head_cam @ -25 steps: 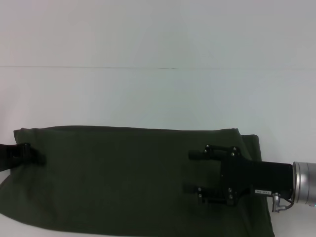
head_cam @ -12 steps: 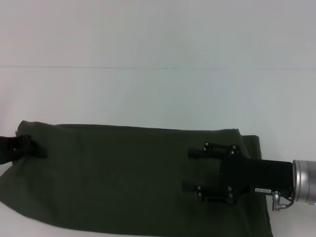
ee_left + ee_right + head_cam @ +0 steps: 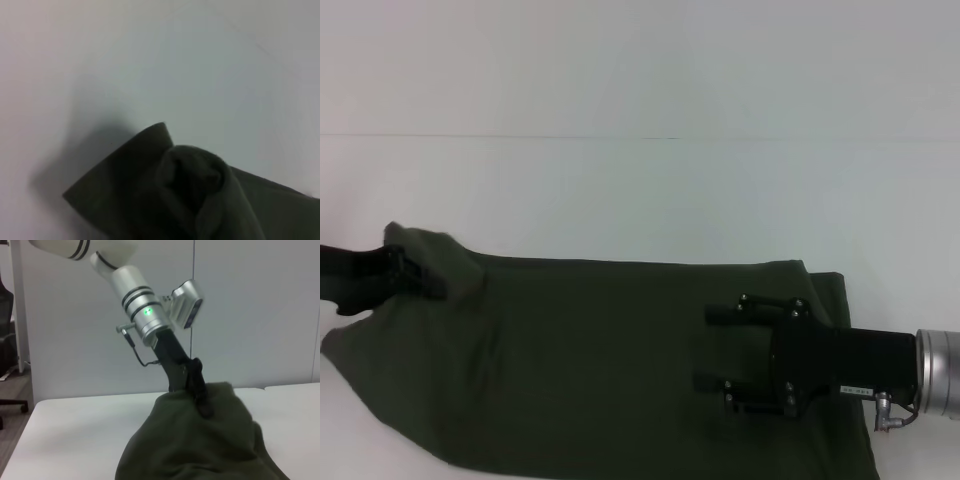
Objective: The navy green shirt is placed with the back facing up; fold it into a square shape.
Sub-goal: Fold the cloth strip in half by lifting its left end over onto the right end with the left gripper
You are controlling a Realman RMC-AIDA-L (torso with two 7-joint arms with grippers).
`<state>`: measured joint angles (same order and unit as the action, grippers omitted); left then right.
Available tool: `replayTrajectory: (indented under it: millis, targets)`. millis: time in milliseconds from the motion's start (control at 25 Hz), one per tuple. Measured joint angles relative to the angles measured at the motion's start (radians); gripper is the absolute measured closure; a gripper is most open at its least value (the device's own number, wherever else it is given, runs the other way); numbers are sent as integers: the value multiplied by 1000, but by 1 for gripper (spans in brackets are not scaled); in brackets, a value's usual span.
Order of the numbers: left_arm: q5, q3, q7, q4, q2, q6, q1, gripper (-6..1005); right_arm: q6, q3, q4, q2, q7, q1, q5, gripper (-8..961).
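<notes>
My left tool, pinching the shirt, has lifted its end; next, carry it toward my spread right tool.

The navy green shirt runs off the head view's lower edge, so its near hem is unseen. The left claw has its fingertips buried in the shirt's raised corner, its arm cut at the frame's side. The left wrist view shows bunched cloth and white table. Beneath the right claw, the shirt is covered.
</notes>
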<state>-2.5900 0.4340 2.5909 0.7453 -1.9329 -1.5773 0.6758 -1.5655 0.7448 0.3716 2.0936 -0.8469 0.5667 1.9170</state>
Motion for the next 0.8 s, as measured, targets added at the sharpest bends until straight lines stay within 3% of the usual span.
replayTrajectory:
  millis: [240,280,320,520,800]
  targets:
    - [20,-1,19,11,14,-44,15,888,1,2,-1,0,1,-8,2,204]
    - [21,-2,25,14,34,-61,18,888,1,2,-1,0,1,-10,1,204]
    - [21,-2,25,14,34,-61,18,888,1,1,0,0,1,-11,1,204]
    - [7,-8,42,43,79,-98,17,887,-3,-4,5,-1,1,-18,-1,204]
    - [-67,-13,50,72,109,-113,20,888,-7,-6,28,1,-3,-27,-4,203]
